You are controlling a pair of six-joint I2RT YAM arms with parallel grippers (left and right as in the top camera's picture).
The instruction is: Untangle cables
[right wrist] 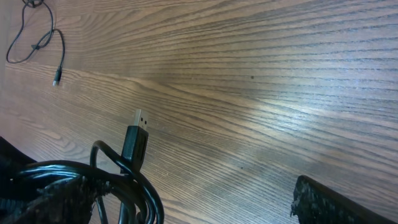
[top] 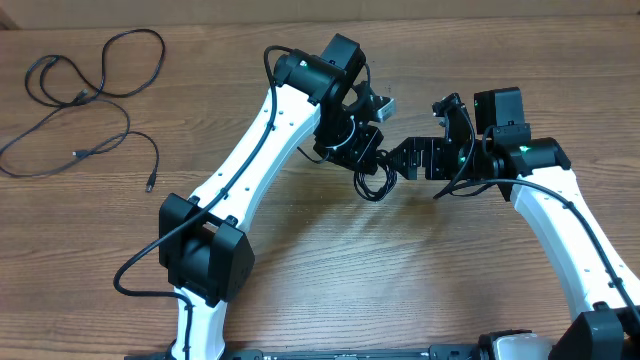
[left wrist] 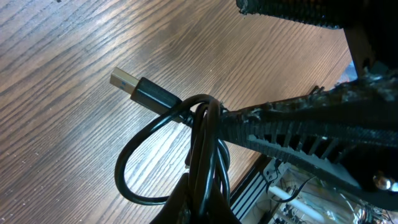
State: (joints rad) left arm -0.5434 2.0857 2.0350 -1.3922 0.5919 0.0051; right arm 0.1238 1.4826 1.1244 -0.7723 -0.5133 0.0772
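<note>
Untangling looks partly done: loose cables point(top: 90, 90) lie spread at the worktop's point(top: 400, 280) far left. A knotted bundle point(top: 375, 186) hangs mid-worktop, its loops pinched in the left pincer point(left wrist: 227, 118), plug point(left wrist: 127, 82) sticking out. The right pincer point(right wrist: 189, 190) stands spread just beside it, gripping nothing. The bundle remains to be pulled apart.

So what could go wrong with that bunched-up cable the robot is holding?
The left gripper is shut on the looped cable, with the open right gripper close beside it. If the right one grabs and pulls the wrong strand, the knot may tighten. The USB plug pokes out past a loop, so it might snag as strands slide through.
</note>
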